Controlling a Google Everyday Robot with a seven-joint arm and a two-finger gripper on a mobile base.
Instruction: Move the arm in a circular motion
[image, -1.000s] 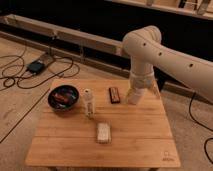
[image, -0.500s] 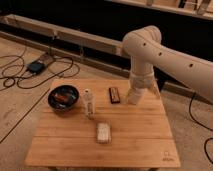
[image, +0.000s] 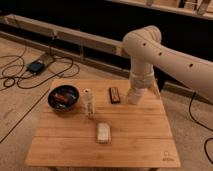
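The big cream-beige robot arm of thick tubular segments comes in from the 3 o'clock side of the view, climbs to a rounded elbow joint near 1 o'clock, and there turns straight down; small dark dots run along its upper segment; its narrower ribbed wrist end hangs over the far right part of the pale slatted wooden counter. The pale gripper sits at the bottom of that wrist, at about 1 o'clock on the counter and over the boards; whether it touches the wood cannot be told, and whether it is released or clenched cannot be told either; nothing can be seen in it.

Just beside the gripper, towards 9 o'clock from it, lies a small dark rectangular bar, flat, its long side running from 12 to 6; further on towards 9 o'clock stands a slim white upright bottle; next to the bottle, at 10 o'clock on the counter, rests a round dark bowl with something red-orange inside. Near the counter's middle, towards 6 o'clock from the bottle, lies a flat whitish oblong packet, apart from all the others.

On the concrete floor at 10 o'clock of the view, black cables loop around a small dark box with a bluish top.
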